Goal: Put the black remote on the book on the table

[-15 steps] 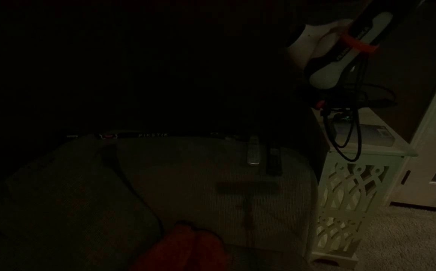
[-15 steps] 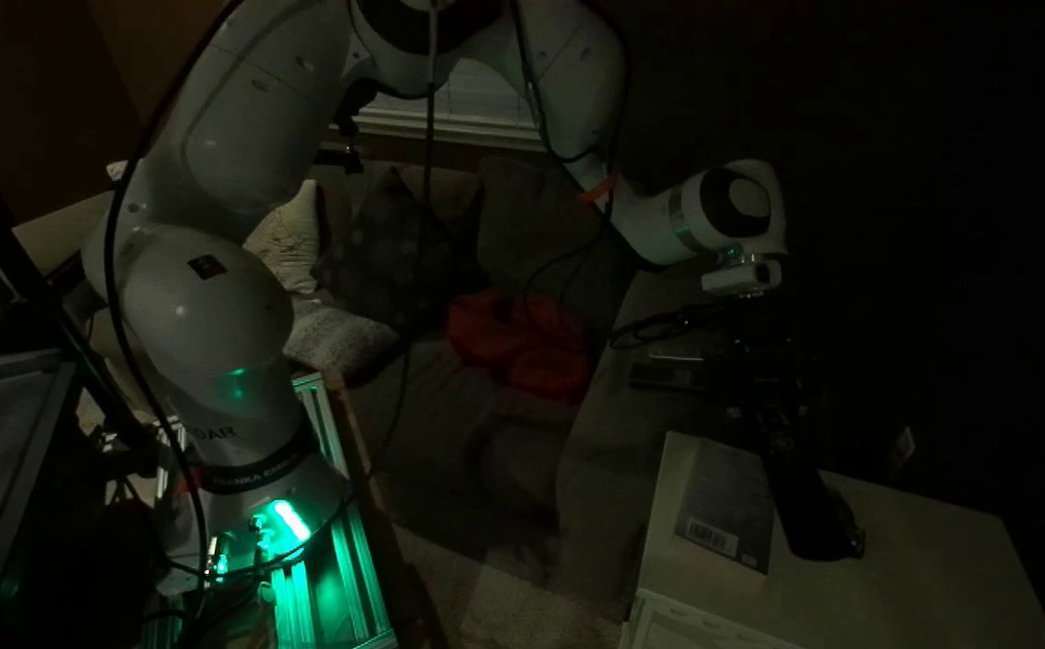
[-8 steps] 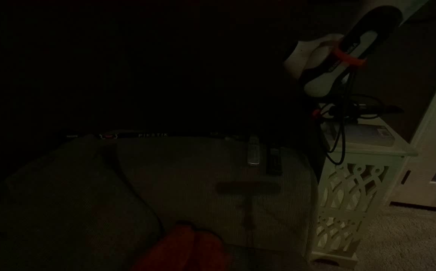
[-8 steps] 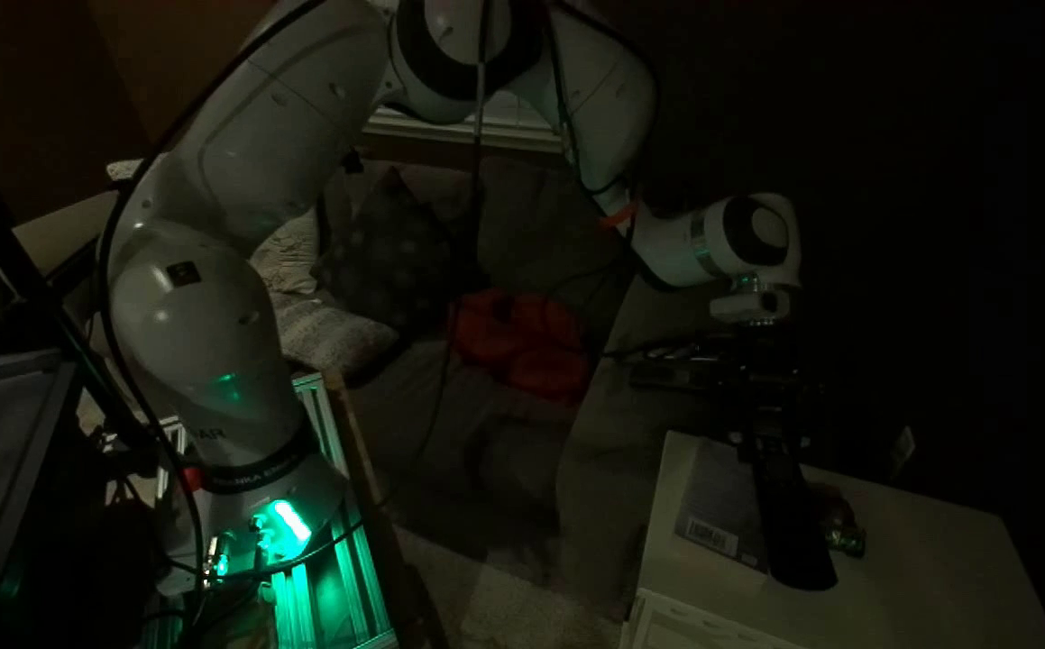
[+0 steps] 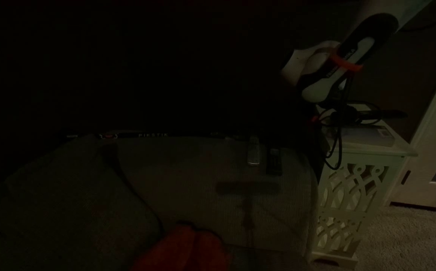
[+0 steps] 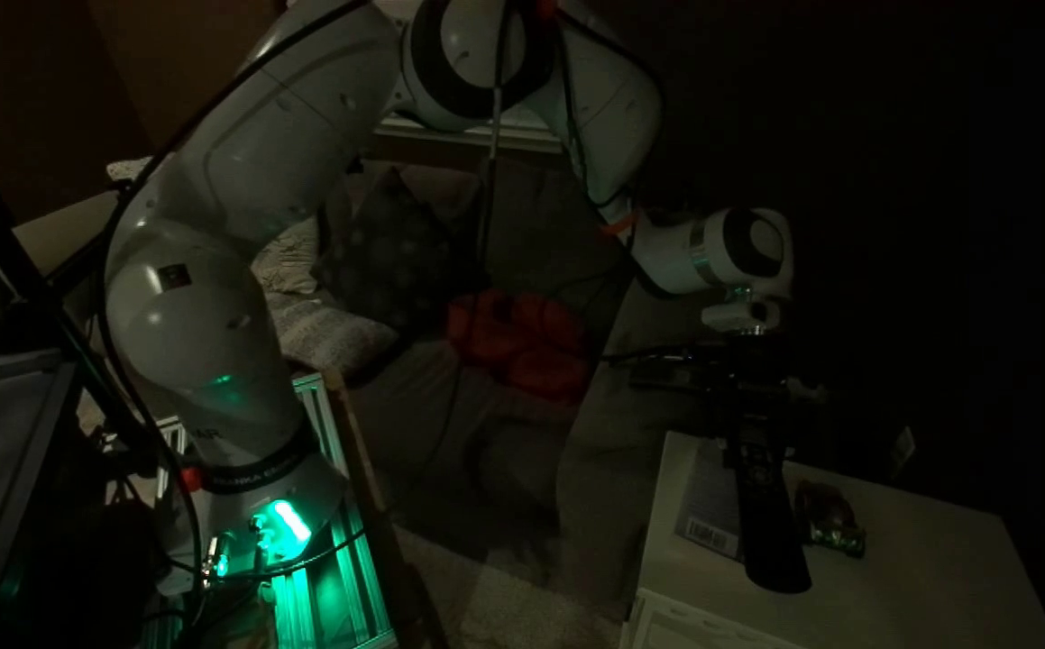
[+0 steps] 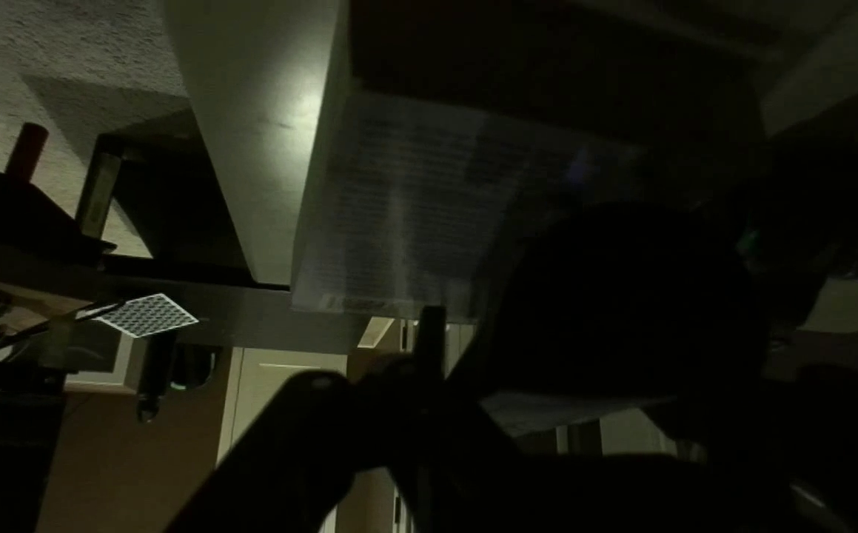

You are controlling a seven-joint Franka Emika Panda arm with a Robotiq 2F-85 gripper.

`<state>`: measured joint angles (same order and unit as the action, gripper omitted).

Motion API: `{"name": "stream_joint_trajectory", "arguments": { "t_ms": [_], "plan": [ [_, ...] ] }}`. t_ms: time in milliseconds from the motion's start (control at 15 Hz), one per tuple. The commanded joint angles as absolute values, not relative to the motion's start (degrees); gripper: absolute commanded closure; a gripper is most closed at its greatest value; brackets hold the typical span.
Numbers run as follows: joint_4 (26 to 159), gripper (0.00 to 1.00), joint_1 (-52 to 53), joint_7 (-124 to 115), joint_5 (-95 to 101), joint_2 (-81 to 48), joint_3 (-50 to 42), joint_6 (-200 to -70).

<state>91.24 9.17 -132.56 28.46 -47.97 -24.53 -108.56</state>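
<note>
A long black remote [image 6: 770, 532] with buttons is held in my gripper [image 6: 750, 422]. In an exterior view [image 5: 389, 114] the remote is roughly level, above the table. My gripper's dark fingers are hard to make out but appear shut on one end. The book [image 6: 711, 514], a flat grey-white rectangle with a barcode, lies on the white table [image 6: 928, 568]. The remote covers the book's right part in that view; its free end reaches past the near edge. In the wrist view the book [image 7: 429, 192] lies beyond the dark remote [image 7: 621, 311]. A gap above the book shows in an exterior view [image 5: 368, 136].
A small glossy object [image 6: 830, 518] sits on the table beside the book. A grey remote [image 5: 253, 150] and another black remote-like object [image 5: 274, 162] lie on the couch arm [image 5: 296, 180]. A dark PIKSTIK pole [image 5: 154, 135] lies behind them. An orange item [image 6: 522, 347] is on the couch.
My gripper and the held remote have come down and moved from the book's right side to over its right part. The small glossy object on the table is now uncovered.
</note>
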Motion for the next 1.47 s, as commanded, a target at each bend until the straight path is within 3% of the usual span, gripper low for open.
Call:
{"name": "stream_joint_trajectory", "arguments": {
  "t_ms": [0, 1067, 1133, 1400],
  "plan": [
    [90.5, 0.67, 6.8, -134.6, 28.3, -47.8, -21.2, -107.2],
    [92.2, 0.67, 5.4, -140.4, 28.0, -46.7, -17.8, -108.2],
    [92.1, 0.17, 5.4, -140.3, 28.1, -46.7, -17.6, -108.1],
    [92.0, 0.00, 5.5, -140.3, 28.5, -46.4, -17.2, -108.4]
  ]
}}
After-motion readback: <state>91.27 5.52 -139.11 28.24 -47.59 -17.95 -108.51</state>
